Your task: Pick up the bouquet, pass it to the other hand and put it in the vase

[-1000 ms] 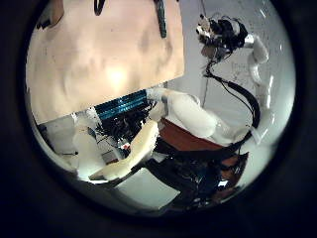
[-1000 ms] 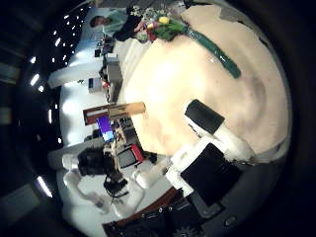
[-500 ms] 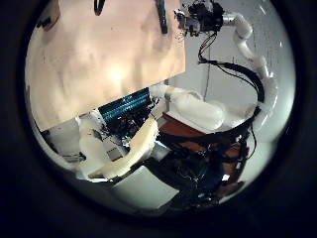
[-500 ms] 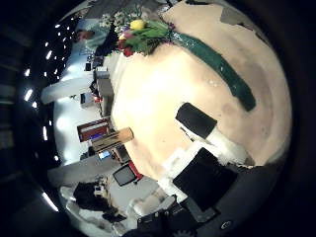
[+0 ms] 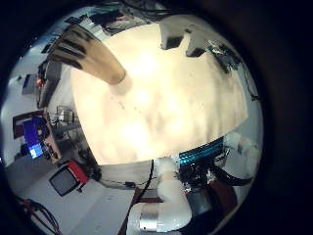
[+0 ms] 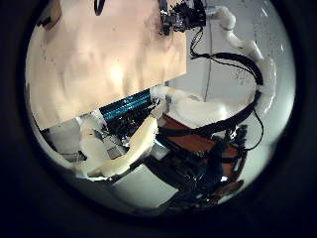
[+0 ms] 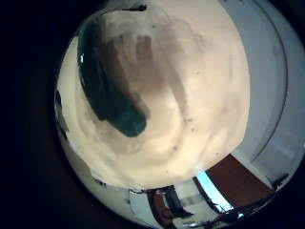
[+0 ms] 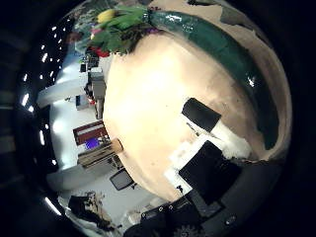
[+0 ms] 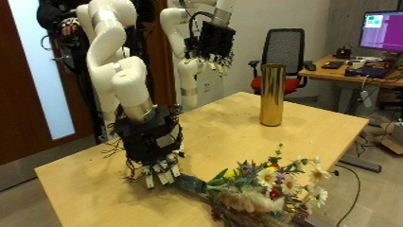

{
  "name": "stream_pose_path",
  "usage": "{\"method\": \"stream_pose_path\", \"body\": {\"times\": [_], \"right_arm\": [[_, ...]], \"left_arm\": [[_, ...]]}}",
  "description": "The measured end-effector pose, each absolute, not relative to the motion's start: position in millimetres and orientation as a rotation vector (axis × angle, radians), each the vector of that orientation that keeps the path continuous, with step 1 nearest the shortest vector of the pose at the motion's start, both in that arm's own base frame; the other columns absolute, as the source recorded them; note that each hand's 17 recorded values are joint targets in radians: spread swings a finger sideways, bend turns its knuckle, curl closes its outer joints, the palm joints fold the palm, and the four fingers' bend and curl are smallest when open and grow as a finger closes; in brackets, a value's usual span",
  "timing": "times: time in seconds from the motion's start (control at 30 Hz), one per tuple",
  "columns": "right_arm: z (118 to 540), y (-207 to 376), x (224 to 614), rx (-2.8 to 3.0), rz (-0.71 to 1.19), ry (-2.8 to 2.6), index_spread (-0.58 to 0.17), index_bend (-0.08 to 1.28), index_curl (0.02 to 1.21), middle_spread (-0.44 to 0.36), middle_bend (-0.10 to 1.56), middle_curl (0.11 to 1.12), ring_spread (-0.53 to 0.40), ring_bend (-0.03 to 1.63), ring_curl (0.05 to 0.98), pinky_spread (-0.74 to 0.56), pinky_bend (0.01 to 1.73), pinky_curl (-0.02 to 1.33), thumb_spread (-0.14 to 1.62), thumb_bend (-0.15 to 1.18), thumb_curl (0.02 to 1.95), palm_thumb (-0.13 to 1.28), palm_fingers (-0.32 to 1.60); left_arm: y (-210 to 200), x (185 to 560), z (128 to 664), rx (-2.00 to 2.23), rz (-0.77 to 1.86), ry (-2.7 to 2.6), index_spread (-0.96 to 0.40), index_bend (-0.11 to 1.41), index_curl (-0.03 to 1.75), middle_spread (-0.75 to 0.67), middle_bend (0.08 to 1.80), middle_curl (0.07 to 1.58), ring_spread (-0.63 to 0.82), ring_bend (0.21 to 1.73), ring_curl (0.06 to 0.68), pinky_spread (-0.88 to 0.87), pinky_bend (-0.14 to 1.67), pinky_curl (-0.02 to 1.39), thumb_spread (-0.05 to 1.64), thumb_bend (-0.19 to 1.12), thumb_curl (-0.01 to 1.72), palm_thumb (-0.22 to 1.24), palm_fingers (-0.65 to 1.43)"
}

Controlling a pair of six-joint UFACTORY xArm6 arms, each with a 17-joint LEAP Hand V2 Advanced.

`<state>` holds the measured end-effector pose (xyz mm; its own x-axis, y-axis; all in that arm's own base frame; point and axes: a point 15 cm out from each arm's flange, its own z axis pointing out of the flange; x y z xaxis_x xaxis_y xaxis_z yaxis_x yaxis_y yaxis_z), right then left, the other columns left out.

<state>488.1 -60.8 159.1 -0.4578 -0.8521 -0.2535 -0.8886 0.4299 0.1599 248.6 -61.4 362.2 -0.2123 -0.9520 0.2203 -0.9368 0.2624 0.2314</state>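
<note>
Bouquet (image 9: pixel 267 185) lies at the bottom of the frame on the table (image 9: pixel 88 170), stem under the right hand (image 9: pixel 154 151), whose relaxed fingers hold nothing; it should lower and curl round the stem, not the blooms.

No legible text, labels, numbers or signs in any view. The bouquet (image 9: pixel 267 187) wrap, the vase (image 9: pixel 271 95) and the bench (image 9: pixel 252 137) surface carry no readable print. The lit monitor (image 9: pixel 382 30) far right shows only colour blocks.
</note>
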Motion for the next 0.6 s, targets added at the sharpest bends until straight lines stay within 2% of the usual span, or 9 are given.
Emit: {"method": "stream_pose_path", "body": {"times": [0.6], "right_arm": [[140.1,-68.5,505.9,-1.557,0.466,2.567,-0.116,0.19,0.41,0.054,0.57,0.45,-0.055,0.87,0.204,0.08,0.54,0.06,1.04,-0.02,0.43,0.71,0.44]], "left_arm": [[-62.8,262.9,357.3,1.738,-0.081,-2.207,0.04,0.16,0.28,0.37,0.22,0.33,0.46,0.62,0.188,0.48,0.32,0.30,0.99,-0.03,0.29,0.42,0.10]]}}
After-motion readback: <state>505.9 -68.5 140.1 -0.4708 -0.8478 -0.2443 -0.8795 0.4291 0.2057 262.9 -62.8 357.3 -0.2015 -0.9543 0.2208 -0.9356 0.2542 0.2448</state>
